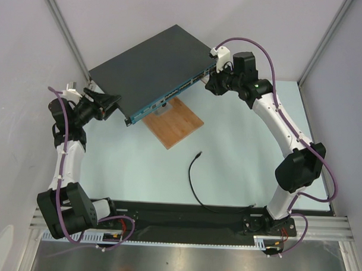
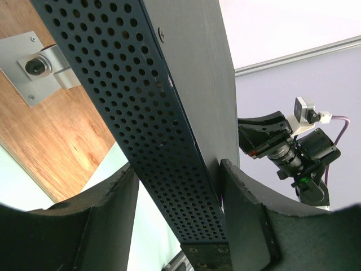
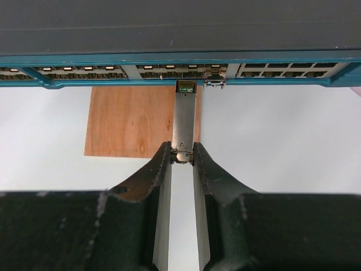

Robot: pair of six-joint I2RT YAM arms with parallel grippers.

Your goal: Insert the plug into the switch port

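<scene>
Plug (image 1: 198,154) is a short grey metal piece, held in the right jaws at the front strip of the switch. A separate thin black cable (image 1: 191,183) on the pale desk runs off toward 6 o'clock, then bends toward 3 o'clock along the near edge. The plug is slim, with an open far end. The switch (image 1: 154,60), a wide flat dark-grey box, sits at about 9 o'clock from the plug, its front edge over the board. Its teal front strip (image 3: 113,58) carries a long row of small dark sockets, each a switch port (image 3: 158,68) like its neighbours. The left jaws are closed on the switch at its 9 o'clock corner, one finger (image 2: 107,220) on each side of the perforated side wall (image 2: 152,130). The right jaws, at the 3 o'clock end of the strip, pinch the plug by its near end. Its far end is right at the strip, but I cannot tell whether it enters a socket.
</scene>
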